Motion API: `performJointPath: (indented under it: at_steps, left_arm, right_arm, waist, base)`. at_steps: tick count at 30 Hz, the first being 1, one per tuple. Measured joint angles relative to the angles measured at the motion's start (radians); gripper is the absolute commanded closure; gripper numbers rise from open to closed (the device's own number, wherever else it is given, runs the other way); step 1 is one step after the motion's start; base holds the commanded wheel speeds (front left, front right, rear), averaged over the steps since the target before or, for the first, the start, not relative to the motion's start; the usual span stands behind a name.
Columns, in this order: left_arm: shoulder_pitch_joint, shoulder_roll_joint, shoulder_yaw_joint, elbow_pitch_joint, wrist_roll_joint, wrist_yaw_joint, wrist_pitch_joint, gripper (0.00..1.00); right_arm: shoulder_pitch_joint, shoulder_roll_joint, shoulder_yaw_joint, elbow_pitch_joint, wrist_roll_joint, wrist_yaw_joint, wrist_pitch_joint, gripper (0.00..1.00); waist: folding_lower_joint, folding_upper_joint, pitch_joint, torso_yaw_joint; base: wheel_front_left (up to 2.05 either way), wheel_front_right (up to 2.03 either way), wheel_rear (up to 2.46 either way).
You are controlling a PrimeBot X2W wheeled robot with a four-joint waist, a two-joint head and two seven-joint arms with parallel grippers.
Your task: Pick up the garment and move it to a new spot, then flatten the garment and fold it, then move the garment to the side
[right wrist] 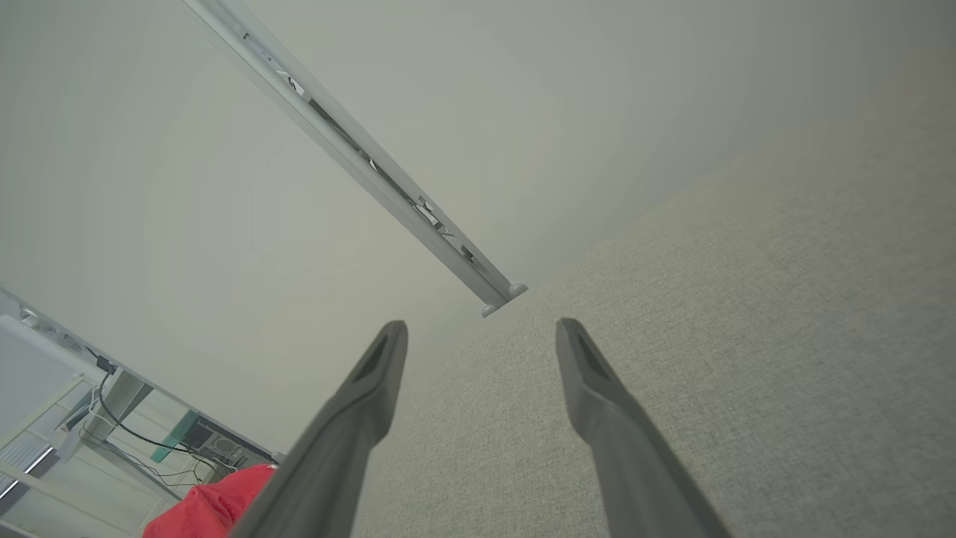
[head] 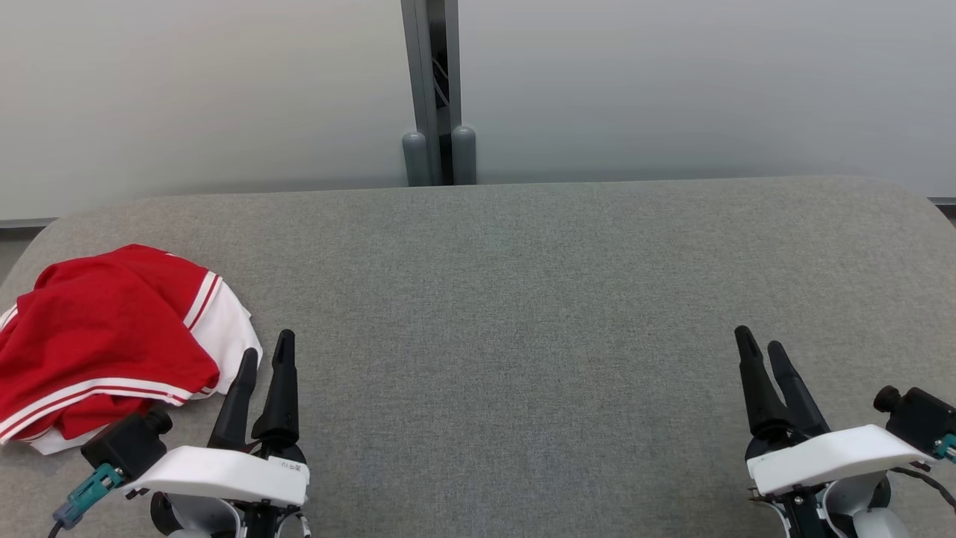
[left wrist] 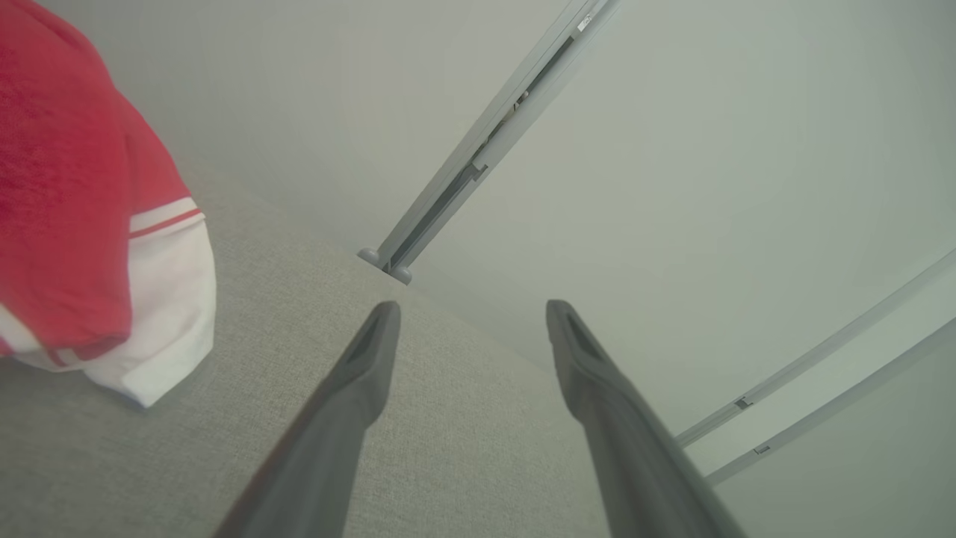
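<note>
We count one garment (head: 104,336), red with white bands and white panels. It lies crumpled on the grey table (head: 523,299), far to the left of the grey post (head: 439,90) and nearer to us than the post, at the table's left edge. Bunched as it is, we can tell no true long axis. The heap spreads wider across than deep, and its striped hem runs along its near side. A white, red-striped end points toward the post's side of the table.

We count two grippers, each with two dark fingers. The left gripper (head: 267,345) hovers left of the post, just beside the garment's white end, and we cannot tell whether it touches the cloth. Its jaws stand wide and hold nothing. The right gripper (head: 756,340) hovers well to the right of the post over bare table, its jaws wide and holding nothing.
</note>
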Motion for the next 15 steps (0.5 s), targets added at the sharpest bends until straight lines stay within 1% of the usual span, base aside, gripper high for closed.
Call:
performJointPath:
  at_steps: [7, 12, 15]
  left_arm:
    - [0.000, 0.003, -0.028, -0.024, 0.098, 0.009, -0.025, 0.00]
    - [0.000, 0.005, -0.035, -0.033, 0.136, 0.018, -0.038, 0.00]
    - [0.000, 0.006, -0.043, -0.040, 0.176, 0.021, -0.049, 0.00]
  right_arm:
    - [0.001, -0.001, 0.020, -0.015, -0.116, 0.000, -0.024, 0.00]
    - [0.005, -0.002, 0.026, -0.023, -0.160, 0.000, -0.035, 0.00]
    - [0.005, -0.002, 0.033, -0.034, -0.212, 0.000, -0.046, 0.00]
  waist:
    - [0.0000, 0.0000, -0.001, -0.001]
    - [0.0000, 0.0000, -0.001, 0.000]
    - [0.0000, 0.0000, -0.001, -0.001]
  base:
    - [0.00, 0.00, 0.00]
    - [0.00, 0.00, 0.00]
    - [0.00, 0.00, 0.00]
